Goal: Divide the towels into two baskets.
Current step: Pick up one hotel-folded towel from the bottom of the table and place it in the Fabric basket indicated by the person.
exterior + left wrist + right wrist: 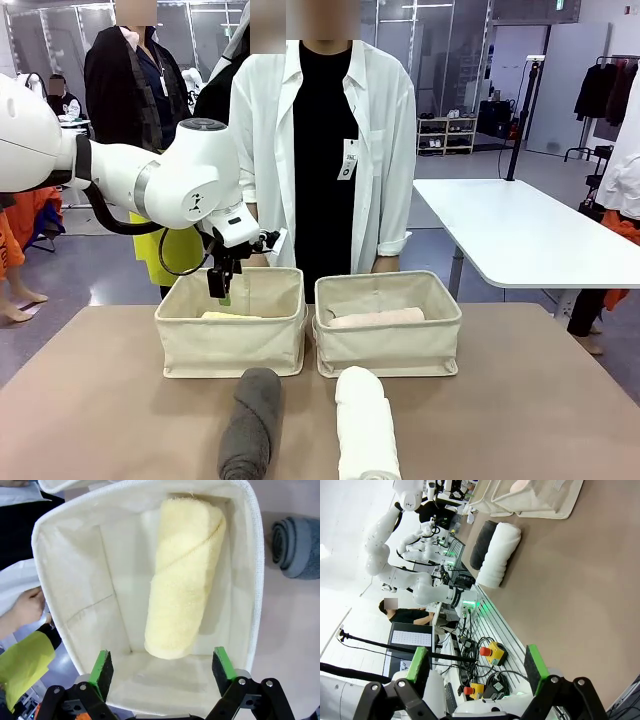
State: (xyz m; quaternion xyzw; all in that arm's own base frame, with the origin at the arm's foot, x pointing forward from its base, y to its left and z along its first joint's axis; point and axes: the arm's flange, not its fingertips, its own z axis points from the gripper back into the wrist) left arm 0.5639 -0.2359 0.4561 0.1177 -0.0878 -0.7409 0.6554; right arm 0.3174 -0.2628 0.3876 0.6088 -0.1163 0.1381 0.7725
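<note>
Left wrist view looks down past the left gripper (162,666), jaws spread wide, into the left basket (252,580), where the pale yellow towel (185,575) lies free, a plump terry roll on soft canvas. The pink towel (375,318) lies in the right basket (390,350). On the table (100,400) just in front, the grey towel (252,422) and white towel (365,425) point lengthwise toward the robot, grey nearer the left arm. Off the table's edge, the right gripper (477,662) hangs spread.

Fingers (222,286) over basket (230,352) — yellow towel (228,316) inside.
</note>
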